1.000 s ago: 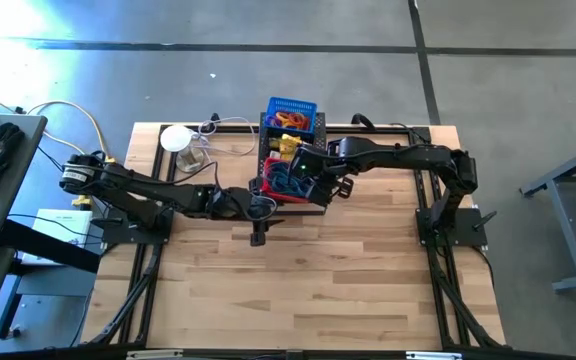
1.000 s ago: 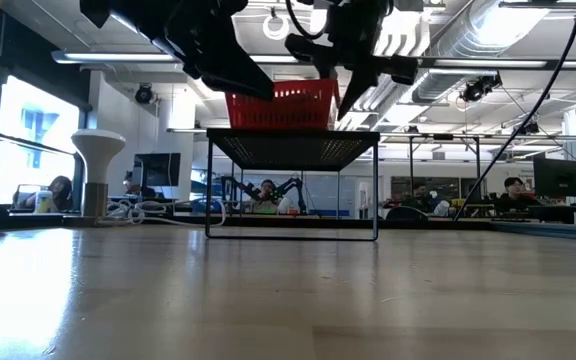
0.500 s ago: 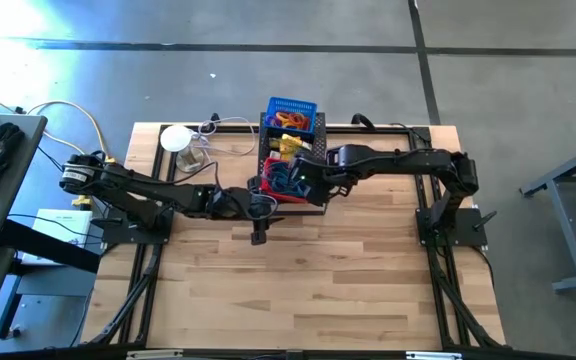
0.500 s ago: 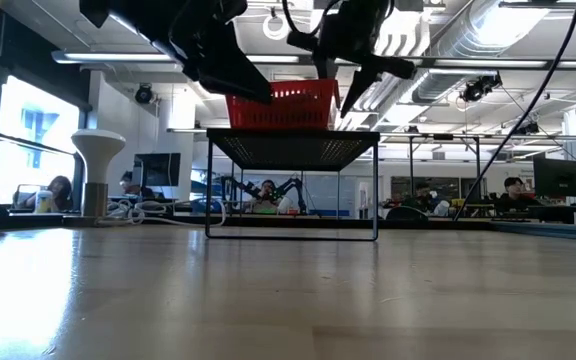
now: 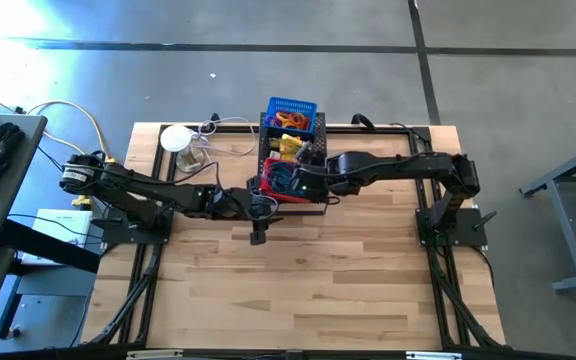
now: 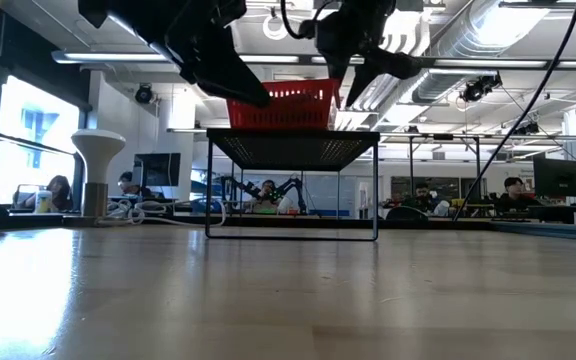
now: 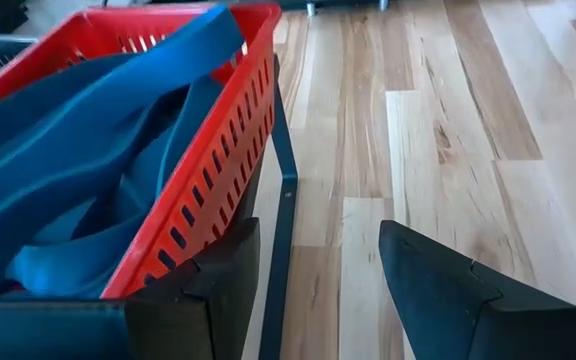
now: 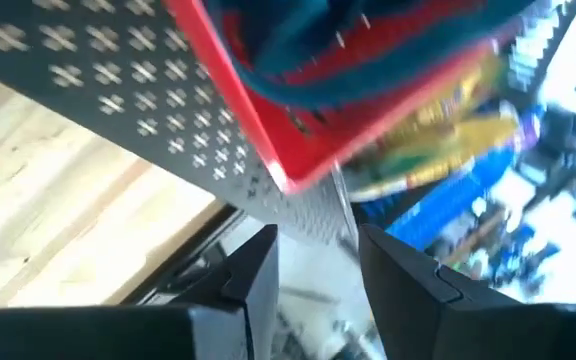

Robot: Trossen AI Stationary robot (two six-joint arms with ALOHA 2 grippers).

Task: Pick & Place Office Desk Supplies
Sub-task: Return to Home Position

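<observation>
No readable text in any view.
The yellow box beside the red bin bears printed markings, but they are too blurred to make out.

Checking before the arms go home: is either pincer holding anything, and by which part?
Nothing is held. The left pincer is open beside the red bin, at its corner; the right pincer is open near the shelf.
</observation>
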